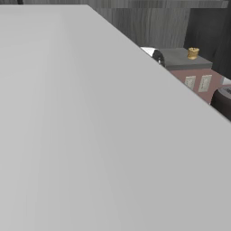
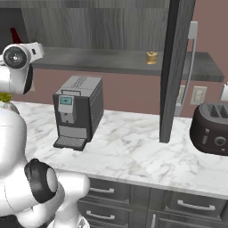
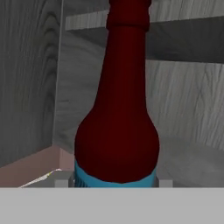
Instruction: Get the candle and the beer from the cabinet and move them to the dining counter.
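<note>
Because the beer [image 3: 116, 131] stands so close before the pincer [image 3: 113, 183] in the hand view, only two small grey blocks show low at either side of the bottle's base, and I cannot tell whether the jaws press on the glass or stand free of it. The bottle takes up the middle of that frame: dark maroon glass, a long narrow neck rising out of the top edge with a thicker collar near the top, a rounded shoulder swelling out lower down, and a ribbed bright blue band just under the shoulder. It stands upright inside the cabinet [image 3: 26, 78], whose grey wood-grain walls lie to the left and behind it, with a shelf edge crossing the upper right.

In the right base view a small dark red tip shows at the upper left, just above the arm's round joint; it may be the same bottle. Well to its right the candle [image 2: 152, 57], a stubby yellowish thing, sits on the grey cabinet shelf [image 2: 111, 60], just left of a dark door [image 2: 176, 71] seen edge-on. Below, a marble bench [image 2: 133, 151] carries a coffee machine [image 2: 78, 111] at centre left and a dark toaster [image 2: 211, 129] at the right edge.

In the left base view the candle [image 1: 193, 53] shows at the upper right, beyond a large pale grey panel [image 1: 90, 135].
</note>
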